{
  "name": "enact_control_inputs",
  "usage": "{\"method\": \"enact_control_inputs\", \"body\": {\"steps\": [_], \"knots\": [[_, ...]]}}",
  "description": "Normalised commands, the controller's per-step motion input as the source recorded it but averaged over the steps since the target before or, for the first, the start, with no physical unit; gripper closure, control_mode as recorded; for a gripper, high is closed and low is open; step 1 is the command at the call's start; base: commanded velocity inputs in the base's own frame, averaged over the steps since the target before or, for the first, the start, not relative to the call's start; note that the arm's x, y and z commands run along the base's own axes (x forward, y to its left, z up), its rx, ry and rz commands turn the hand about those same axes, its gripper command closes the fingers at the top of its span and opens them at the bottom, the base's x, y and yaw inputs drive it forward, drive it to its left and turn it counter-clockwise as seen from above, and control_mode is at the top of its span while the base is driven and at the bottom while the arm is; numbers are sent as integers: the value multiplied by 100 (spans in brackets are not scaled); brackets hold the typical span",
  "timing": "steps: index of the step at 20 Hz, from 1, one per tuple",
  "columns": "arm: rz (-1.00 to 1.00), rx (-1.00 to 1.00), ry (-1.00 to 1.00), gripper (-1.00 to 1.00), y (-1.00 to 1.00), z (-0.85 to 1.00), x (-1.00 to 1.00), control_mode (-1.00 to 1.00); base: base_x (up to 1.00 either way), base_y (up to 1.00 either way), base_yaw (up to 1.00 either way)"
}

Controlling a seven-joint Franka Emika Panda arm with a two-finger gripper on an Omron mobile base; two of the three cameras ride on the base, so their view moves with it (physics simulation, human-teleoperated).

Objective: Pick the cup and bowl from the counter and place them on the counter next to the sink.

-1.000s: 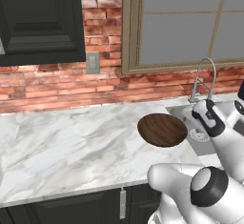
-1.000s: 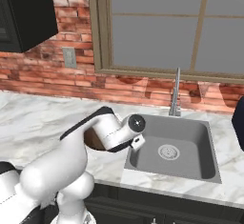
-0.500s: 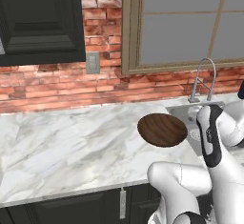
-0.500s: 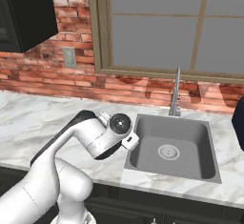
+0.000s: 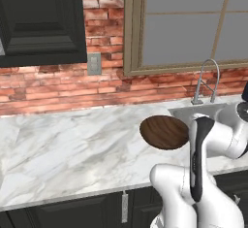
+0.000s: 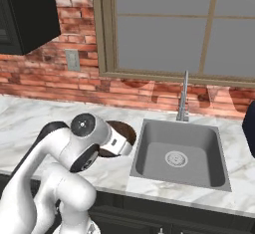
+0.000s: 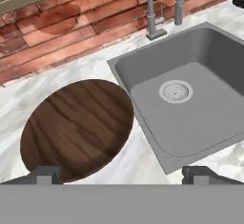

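Note:
The bowl (image 7: 78, 127), dark brown wood with clear grain, sits upright on the white marble counter (image 7: 133, 163) just left of the sink (image 7: 190, 104). It also lies beside the sink's left edge as the bowl (image 5: 163, 131), and my arm half covers the bowl (image 6: 125, 130). My gripper (image 7: 121, 175) hovers above the bowl's near rim and the sink's front left corner. It is open, with nothing between its fingertips (image 7: 47, 174). The cup is out of view.
A chrome faucet (image 6: 183, 96) stands behind the grey sink (image 6: 179, 153), under the window and against the brick wall. A dark object (image 6: 249, 133), cut off by the frame edge, sits on the counter right of the sink. Bare marble counter (image 5: 72, 144) stretches left of the bowl.
My arm has folded back and lifted away from the sink's edge, and the hand now looks down at the bowl and sink. The bowl has stayed put. The jaws stay open.

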Motion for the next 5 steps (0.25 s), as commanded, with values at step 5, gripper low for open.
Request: {"method": "enact_control_inputs", "body": {"steps": [5], "knots": [[0,-16,-6,-100,29,63,-45,-100,0,0,0]]}}
